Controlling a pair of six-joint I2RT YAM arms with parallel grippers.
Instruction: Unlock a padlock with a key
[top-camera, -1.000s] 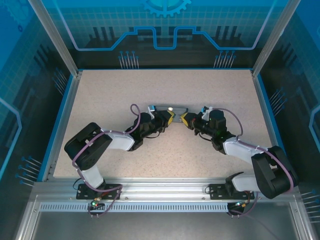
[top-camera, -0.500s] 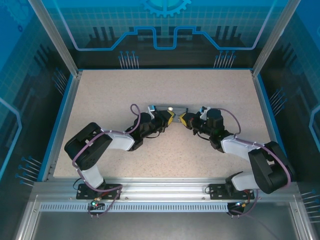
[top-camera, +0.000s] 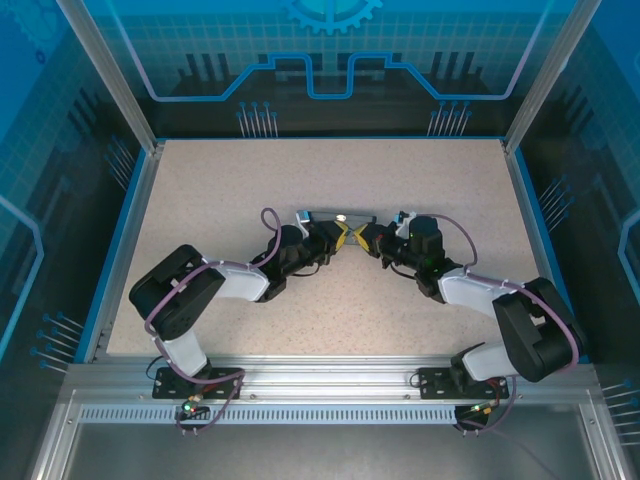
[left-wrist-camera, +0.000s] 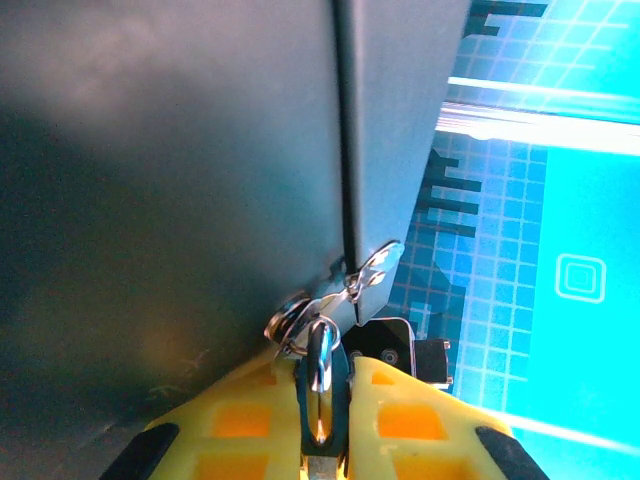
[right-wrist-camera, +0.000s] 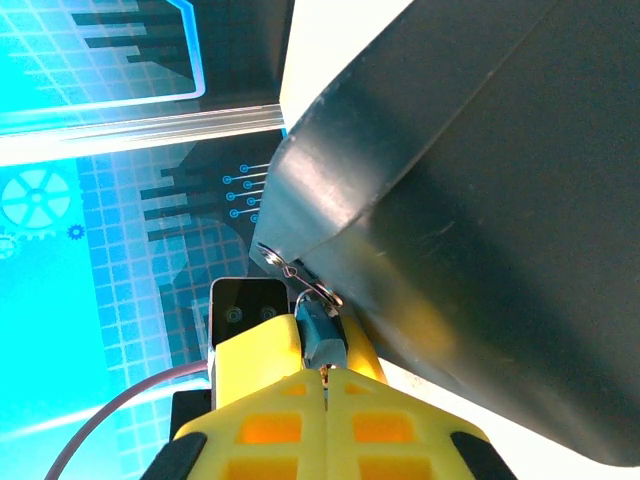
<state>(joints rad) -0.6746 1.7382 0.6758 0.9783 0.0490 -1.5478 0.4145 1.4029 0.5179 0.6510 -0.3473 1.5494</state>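
1. Tabletop (top-camera: 250, 180): speckled beige. Everything's bunched up around the middle of it.
2. Both arms reach in from the near edge and meet mid-table, the left one coming from about 8 o'clock and the right one from about 4 o'clock.
3. Dark box (top-camera: 325, 215): sits right at 12 o'clock from the spot where the two tools meet. Up close, its dark side looms over both wrist views.
4. Left tool (top-camera: 343, 236): sits at 9 o'clock of the right one, with the yellow tips nearly touching. It's pinching the padlock.
5. Right tool (top-camera: 368, 238): yellow fingers (right-wrist-camera: 355, 420) are pressed together. A bluish metal piece (right-wrist-camera: 320, 338) sits right at their tips, up against the box. I honestly can't tell if it's actually gripped.
6. Padlock (left-wrist-camera: 320, 375): wedged between the left tool's yellow fingers. Its silvery shackle pokes out toward 12 o'clock, close under the box.
7. Key (left-wrist-camera: 372, 278): tiny thing between the right tool's fingertips. It's right up at the padlock.
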